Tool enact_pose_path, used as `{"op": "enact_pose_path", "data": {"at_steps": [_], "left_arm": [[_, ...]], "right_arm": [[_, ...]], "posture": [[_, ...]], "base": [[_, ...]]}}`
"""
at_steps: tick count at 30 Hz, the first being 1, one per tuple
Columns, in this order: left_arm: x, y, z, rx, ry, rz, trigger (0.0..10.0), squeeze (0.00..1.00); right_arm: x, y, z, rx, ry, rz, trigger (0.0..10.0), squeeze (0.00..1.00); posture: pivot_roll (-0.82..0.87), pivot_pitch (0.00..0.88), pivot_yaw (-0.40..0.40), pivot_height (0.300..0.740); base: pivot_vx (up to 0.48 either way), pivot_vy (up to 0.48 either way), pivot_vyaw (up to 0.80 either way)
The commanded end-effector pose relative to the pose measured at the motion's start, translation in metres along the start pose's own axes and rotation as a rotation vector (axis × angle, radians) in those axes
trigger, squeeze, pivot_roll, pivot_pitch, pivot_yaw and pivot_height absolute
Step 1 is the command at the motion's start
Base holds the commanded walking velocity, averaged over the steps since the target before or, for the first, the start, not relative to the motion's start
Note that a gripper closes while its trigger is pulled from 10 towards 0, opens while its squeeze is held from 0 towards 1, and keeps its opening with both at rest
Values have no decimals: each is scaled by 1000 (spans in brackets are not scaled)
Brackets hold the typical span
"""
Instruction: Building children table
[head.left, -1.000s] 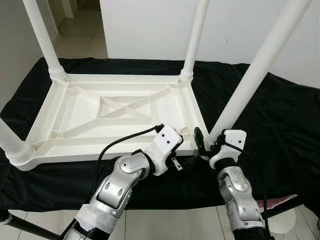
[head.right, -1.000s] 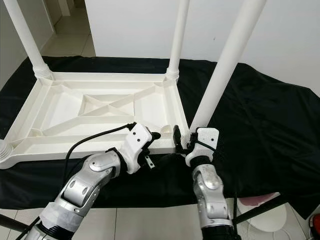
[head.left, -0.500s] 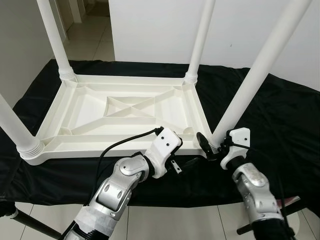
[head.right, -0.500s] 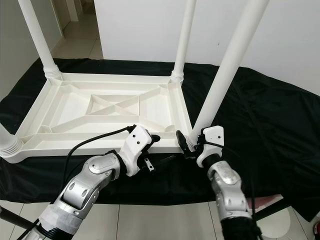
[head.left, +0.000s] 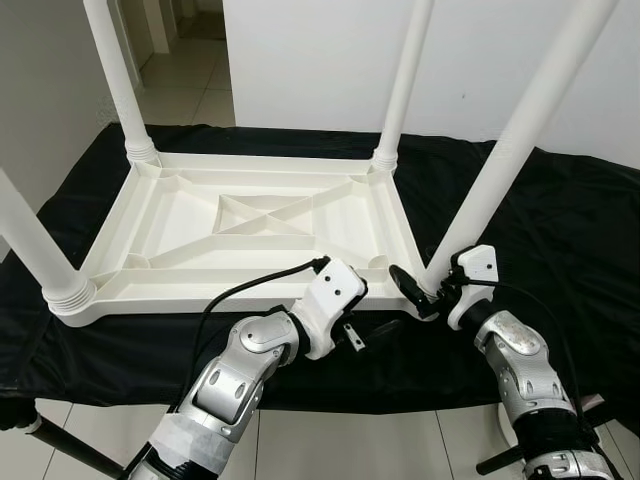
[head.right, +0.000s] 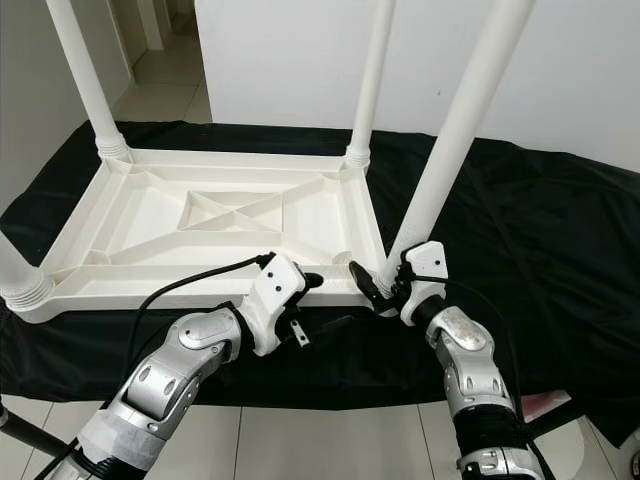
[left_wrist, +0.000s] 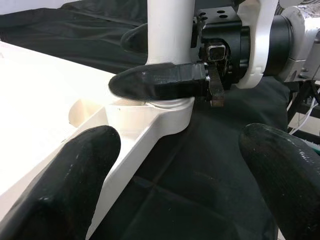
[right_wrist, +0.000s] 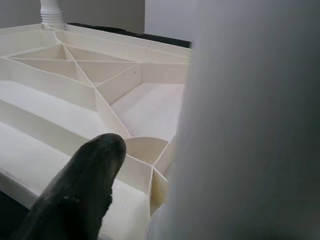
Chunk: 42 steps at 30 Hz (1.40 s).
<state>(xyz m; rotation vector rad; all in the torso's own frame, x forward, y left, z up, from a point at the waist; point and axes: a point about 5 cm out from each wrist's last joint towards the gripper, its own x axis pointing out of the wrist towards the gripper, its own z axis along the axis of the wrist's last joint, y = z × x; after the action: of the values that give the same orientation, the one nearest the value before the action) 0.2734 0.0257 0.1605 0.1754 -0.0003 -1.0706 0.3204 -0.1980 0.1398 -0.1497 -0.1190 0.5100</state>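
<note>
The white children's table (head.left: 250, 225) lies upside down on the black cloth (head.left: 560, 230), four legs up. Right gripper (head.left: 425, 290) clasps the near-right leg (head.left: 500, 160) at its base. Left gripper (left_wrist: 180, 160) hovers spread beside that corner edge.

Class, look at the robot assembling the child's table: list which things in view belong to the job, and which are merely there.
Part of the job:
- white plastic tabletop, lying upside down
- white round leg at the near right corner
- right hand, fingers around that leg's base
- left hand, open, by the near edge

Merely there:
- black cloth under the table
- tiled floor
</note>
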Motion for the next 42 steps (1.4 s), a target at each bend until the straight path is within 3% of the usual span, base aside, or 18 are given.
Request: {"op": "enact_pose_path", "data": {"at_steps": [1, 2, 11, 12, 13, 14, 23, 27, 35, 40, 42], "left_arm": [[1, -1, -1, 15, 6, 21, 10000, 0], [1, 0, 0, 15, 5, 22, 10000, 0], [2, 0, 1, 12, 2, 20, 10000, 0], [2, 0, 1, 11, 2, 19, 10000, 0], [2, 0, 1, 11, 2, 19, 10000, 0], [2, 0, 1, 12, 1, 18, 10000, 0], [3, -1, 2, 11, 0, 8, 10000, 0], [4, -1, 2, 10, -1, 4, 10000, 0], [5, -1, 3, 9, -3, -4, 10000, 0], [5, -1, 3, 9, -2, -1, 10000, 0], [5, -1, 3, 9, -2, -1, 10000, 0]], "right_arm": [[2, 5, -4, -23, 25, 51, 4118, 0], [2, 3, -4, -30, 30, 57, 0, 0], [-2, 3, -14, -4, 71, 67, 0, 0], [-3, 4, -14, 3, 71, 58, 3529, 0], [-3, 4, -14, 3, 71, 58, 3529, 0], [-3, 5, -14, 18, 69, 45, 10000, 0], [3, 18, -17, 86, 95, -140, 10000, 0], [5, 25, -16, 123, 85, -169, 10000, 0], [4, 23, -18, 161, 103, -248, 10000, 0], [5, 22, -17, 227, 119, -399, 10000, 0], [5, 22, -17, 227, 119, -399, 10000, 0]], "posture": [[59, 9, -27, 740], [56, 11, -25, 740], [48, 18, -22, 740], [47, 20, -22, 740], [47, 20, -22, 740], [45, 21, -21, 740], [35, 32, -11, 740], [31, 34, -10, 740], [25, 40, -5, 740], [27, 48, -15, 740], [27, 48, -15, 740]], "base": [[0, 0, 0], [0, 0, 0], [0, 0, 0], [0, 0, 0], [0, 0, 0], [0, 0, 0], [0, 0, 0], [0, 0, 0], [0, 0, 0], [0, 0, 0], [0, 0, 0]]}}
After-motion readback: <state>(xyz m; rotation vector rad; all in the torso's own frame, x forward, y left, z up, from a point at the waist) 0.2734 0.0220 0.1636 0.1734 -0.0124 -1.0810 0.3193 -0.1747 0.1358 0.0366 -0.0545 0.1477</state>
